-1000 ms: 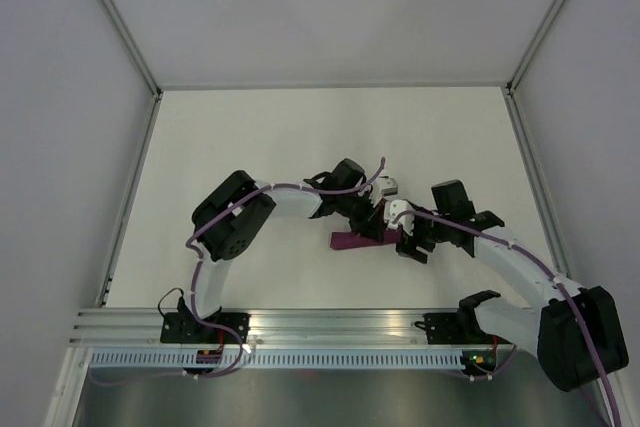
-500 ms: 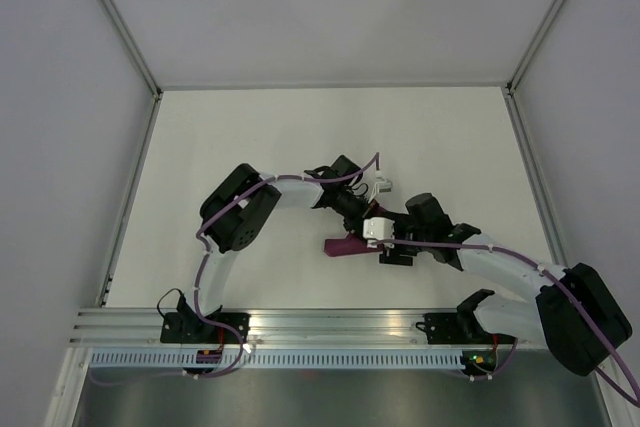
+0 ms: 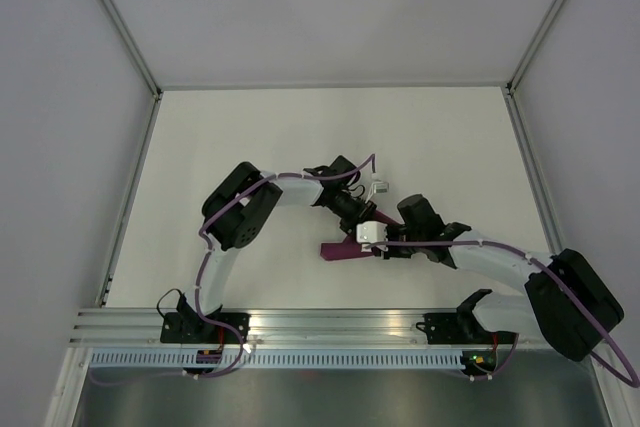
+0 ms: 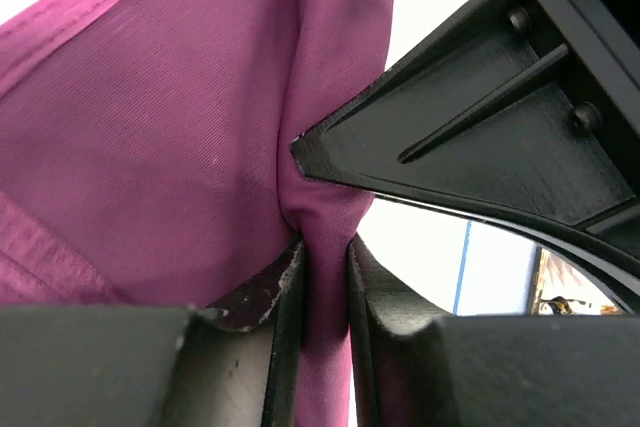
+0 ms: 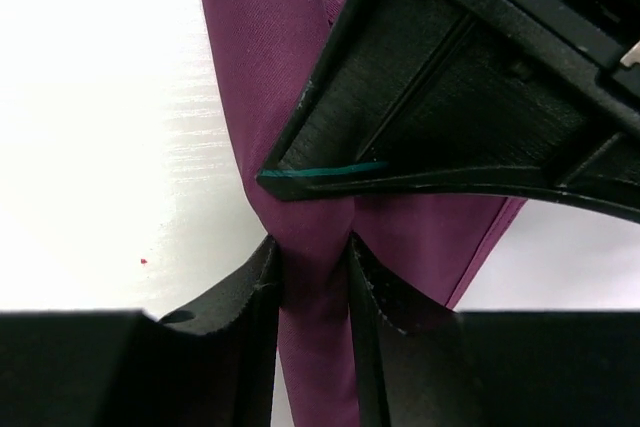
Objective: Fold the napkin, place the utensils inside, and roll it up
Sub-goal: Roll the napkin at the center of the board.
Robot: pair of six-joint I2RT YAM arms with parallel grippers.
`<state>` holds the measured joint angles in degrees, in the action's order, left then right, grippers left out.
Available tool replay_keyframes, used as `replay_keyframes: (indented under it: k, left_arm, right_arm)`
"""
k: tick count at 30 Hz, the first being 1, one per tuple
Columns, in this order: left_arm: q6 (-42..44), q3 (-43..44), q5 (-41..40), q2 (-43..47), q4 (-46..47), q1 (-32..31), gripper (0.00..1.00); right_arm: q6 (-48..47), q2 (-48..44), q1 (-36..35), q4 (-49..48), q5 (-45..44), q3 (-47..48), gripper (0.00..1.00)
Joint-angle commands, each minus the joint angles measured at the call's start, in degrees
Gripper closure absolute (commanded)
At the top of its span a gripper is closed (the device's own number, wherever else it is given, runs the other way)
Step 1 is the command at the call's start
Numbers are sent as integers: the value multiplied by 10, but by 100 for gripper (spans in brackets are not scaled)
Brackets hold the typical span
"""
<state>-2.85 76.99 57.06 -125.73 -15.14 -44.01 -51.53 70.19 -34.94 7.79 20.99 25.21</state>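
Observation:
The plum-purple napkin [image 3: 342,250] lies as a narrow bundle on the white table, between the two arms. In the left wrist view a ridge of the napkin [image 4: 180,147] is pinched between the jaws of my left gripper [image 4: 325,247], which is shut on it. From the opposite side my right gripper [image 5: 312,247] is shut on the same ridge of napkin [image 5: 260,57], and the two grippers nearly touch tip to tip. From above, the left gripper [image 3: 360,224] and right gripper [image 3: 379,246] meet over the bundle's right end. The utensils are hidden.
The white table [image 3: 250,147] is bounded by pale walls with metal frame posts at the back corners. An aluminium rail [image 3: 320,327] carrying both arm bases runs along the near edge.
My right arm has swung left to the napkin's right end and its jaws have closed on the cloth. The left gripper stayed on the napkin, and the bundle shifted slightly left.

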Motion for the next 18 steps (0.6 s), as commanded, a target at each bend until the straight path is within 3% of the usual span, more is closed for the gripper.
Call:
replay_keyframes:
  k: [1, 11, 18]
  left_arm:
    - [-4, -13, -105, -23, -72, 2, 70]
    - [-47, 0, -149, 80, -52, 26, 65]
    - [-109, -85, -223, 188, 29, 54, 67]
  right_arm:
    - [-9, 28, 1, 55, -4, 11, 76]
    - [-28, 104, 2, 167, 42, 79, 85]
    - [-47, 173, 19, 230, 92, 129, 87]
